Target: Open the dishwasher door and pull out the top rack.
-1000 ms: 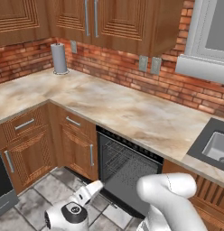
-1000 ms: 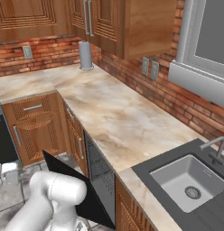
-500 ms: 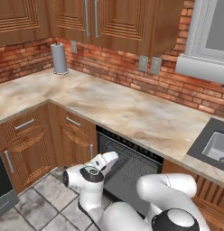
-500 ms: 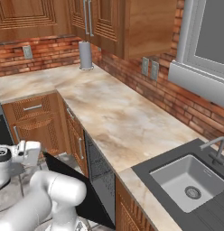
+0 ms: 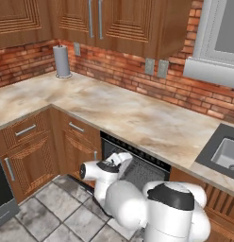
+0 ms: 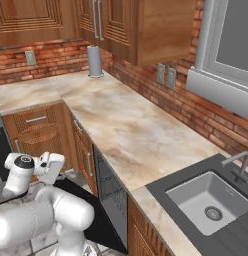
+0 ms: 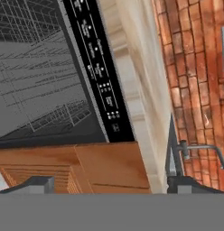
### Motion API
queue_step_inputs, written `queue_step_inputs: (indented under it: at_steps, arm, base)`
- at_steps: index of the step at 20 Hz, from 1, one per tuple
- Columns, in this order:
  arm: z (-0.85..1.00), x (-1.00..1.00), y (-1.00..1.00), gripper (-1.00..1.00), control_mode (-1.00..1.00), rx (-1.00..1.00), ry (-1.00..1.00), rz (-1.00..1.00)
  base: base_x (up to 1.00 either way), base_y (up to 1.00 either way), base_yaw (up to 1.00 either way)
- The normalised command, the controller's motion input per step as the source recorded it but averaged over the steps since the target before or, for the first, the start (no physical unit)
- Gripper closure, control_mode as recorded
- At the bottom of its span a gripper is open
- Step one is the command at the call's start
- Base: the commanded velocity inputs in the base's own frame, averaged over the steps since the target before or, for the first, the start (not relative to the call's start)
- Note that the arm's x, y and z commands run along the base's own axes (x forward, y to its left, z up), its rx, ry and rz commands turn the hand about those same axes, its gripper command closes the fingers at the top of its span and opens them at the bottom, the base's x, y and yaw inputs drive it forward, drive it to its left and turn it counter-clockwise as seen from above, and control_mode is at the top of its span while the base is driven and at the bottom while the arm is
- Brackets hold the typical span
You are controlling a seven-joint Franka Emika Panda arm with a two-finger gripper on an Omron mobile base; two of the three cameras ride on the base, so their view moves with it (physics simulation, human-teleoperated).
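**Dishwasher open, hand raised before the racks**

The hand view looks into the dishwasher cavity: the top rack (image 7: pixel 28 27) at 10 o'clock, a lower rack (image 7: pixel 50 115) beneath it, both wire baskets with nothing visible in them, and a black control strip (image 7: pixel 98 67) beside them. A faucet (image 7: pixel 195 149) shows at 4 o'clock.

The right base view shows the dishwasher door (image 6: pixel 91 210) folded down, dark, at 7 o'clock, plus the sink (image 6: pixel 208 202).

The gripper (image 5: pixel 124 159) sits before the opening; I cannot tell how wide its jaws are or whether it holds anything.
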Motion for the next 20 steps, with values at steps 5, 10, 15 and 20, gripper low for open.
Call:
queue_step_inputs:
  at_steps: [5, 10, 15, 20]
  arm:
    - [-0.31, 0.23, -0.19, -1.0, -1.0, 0.0, 0.12, -0.03]
    - [-0.19, 0.05, -0.09, -1.0, -1.0, 0.0, 0.03, 0.0]
    - [-0.22, 0.13, -0.1, -1.0, -1.0, 0.0, 0.02, 0.0]
    - [-0.19, 0.25, -0.15, -1.0, -1.0, 0.0, 0.0, 0.0]
  base:
    - [0.0, 0.0, 0.0]
    - [0.0, 0.0, 0.0]
    - [0.0, 0.0, 0.0]
    - [0.0, 0.0, 0.0]
